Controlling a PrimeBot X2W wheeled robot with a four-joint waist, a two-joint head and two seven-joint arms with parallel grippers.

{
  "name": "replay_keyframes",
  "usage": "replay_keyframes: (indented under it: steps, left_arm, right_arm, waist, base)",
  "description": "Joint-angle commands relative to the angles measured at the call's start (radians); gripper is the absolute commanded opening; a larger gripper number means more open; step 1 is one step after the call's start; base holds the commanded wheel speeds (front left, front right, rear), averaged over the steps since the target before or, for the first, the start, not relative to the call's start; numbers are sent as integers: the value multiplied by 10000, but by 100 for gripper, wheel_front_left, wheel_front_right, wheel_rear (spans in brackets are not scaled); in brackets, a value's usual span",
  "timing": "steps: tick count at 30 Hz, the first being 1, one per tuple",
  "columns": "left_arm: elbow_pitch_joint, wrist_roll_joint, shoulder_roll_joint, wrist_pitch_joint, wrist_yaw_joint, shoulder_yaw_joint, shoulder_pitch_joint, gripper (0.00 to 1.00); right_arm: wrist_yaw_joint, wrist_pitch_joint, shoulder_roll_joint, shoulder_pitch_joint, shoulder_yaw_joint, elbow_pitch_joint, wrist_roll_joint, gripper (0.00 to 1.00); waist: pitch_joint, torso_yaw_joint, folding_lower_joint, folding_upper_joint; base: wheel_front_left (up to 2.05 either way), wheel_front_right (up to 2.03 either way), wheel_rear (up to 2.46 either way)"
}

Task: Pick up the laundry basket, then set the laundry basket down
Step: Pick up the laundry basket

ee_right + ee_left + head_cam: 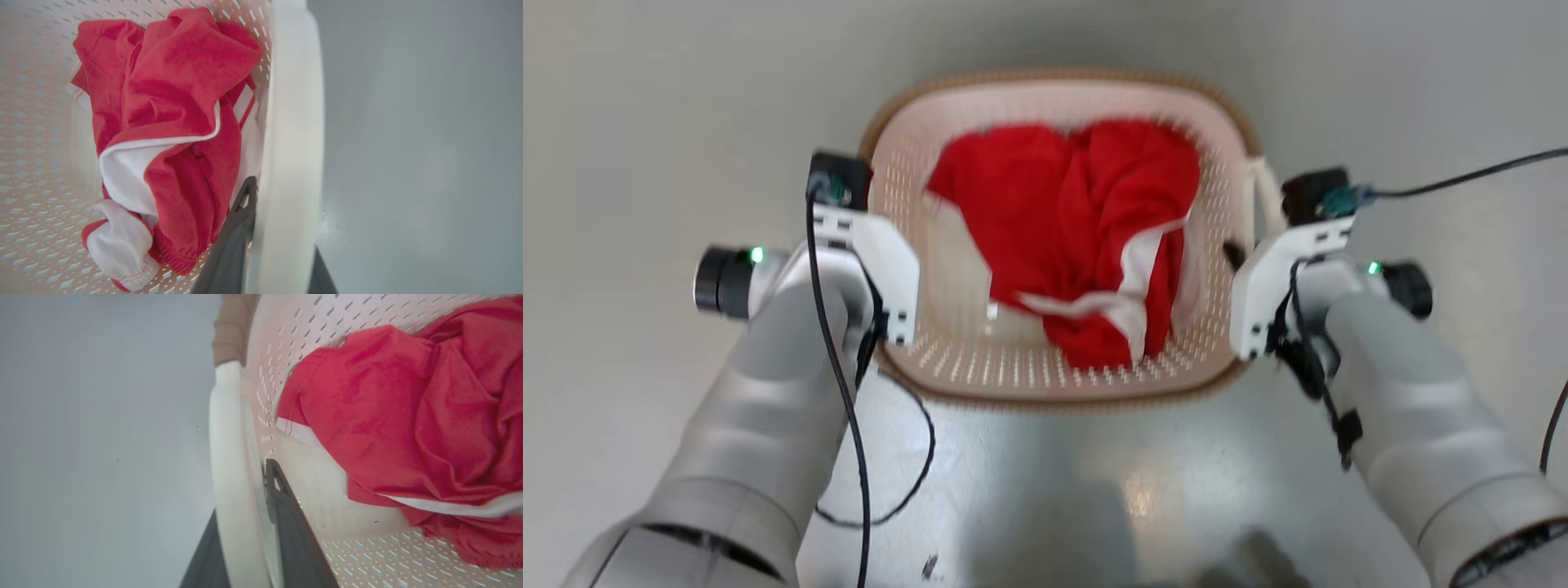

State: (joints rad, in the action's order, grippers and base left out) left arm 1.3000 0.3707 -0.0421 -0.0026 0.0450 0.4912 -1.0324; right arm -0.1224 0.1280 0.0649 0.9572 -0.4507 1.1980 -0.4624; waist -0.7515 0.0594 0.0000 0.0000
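Red garment [1062, 220] in laundry basket [1013, 369]; blk cable [849, 412] just beside.

The left pale grey forearm [768, 408] and the right pale grey forearm [1429, 408] reach forward from the bottom corners of the head view, angled inward. The left white wrist housing [874, 261] and the right white wrist housing [1274, 278] face each other. The left end effector [245, 506] has its two long dark fingers closed on the left white loop handle [229, 457] of the cream-white perforated plastic laundry basket [980, 359], one finger on each side. The right end effector [286, 228] grips the right white loop handle [290, 122] in the same way, with one finger inside the wall and one outside.
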Motion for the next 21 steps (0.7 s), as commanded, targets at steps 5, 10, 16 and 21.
replay_keyframes:
  steps: [5, 10, 16, 21]
  left_arm:
    - [-93, 53, -458, 275, -3, 38, 866, 0]
    - [-92, 164, -351, 570, -26, 122, 1424, 0]
    - [-92, 262, -195, 853, -128, 294, 2021, 0]
    - [-92, 368, -113, 1314, -174, 542, 2850, 0]
  right_arm:
    - [-83, 792, -147, -1181, -1319, -507, -1154, 0]
    - [-83, 919, -147, -1522, -1958, -173, -1534, 0]
    - [-83, 1067, -147, -1991, -2348, 160, -1790, 0]
    - [-83, 1473, -147, -2592, -2777, 308, -2080, 0]
  waist:
    - [1815, 572, 0, 0]
    - [2964, 554, 0, 0]
    - [4007, 436, 0, 0]
    - [5101, 274, 0, 0]
  base:
    - [0, 0, 0]
    - [0, 0, 0]
    - [0, 0, 0]
    - [0, 0, 0]
